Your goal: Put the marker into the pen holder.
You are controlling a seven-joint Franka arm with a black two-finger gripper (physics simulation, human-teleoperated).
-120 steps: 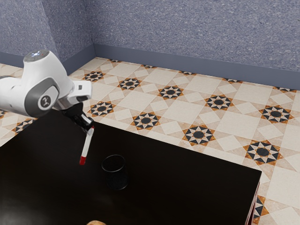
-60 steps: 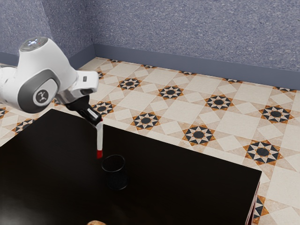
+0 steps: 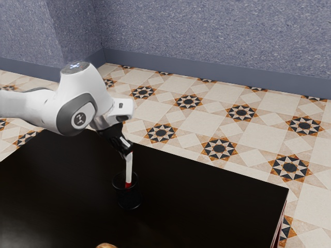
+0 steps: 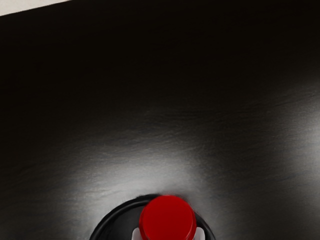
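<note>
Hanging nearly upright from gripper [image 3: 127, 151], fingers pinched round its upper end, marker [image 3: 129, 168] has moved from outside pen holder [image 3: 129, 199] into its mouth; lowering and release probably remain.

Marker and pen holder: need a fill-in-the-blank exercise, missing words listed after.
The gripper holds the marker by its ____ end, not its lower one.
The marker's lower tip is coloured ____.
In the exterior view, that tip shows ____, not outside, the outline of the pen holder's rim.
The table is coloured ____.
Missing words: upper; red; inside; black.
</note>
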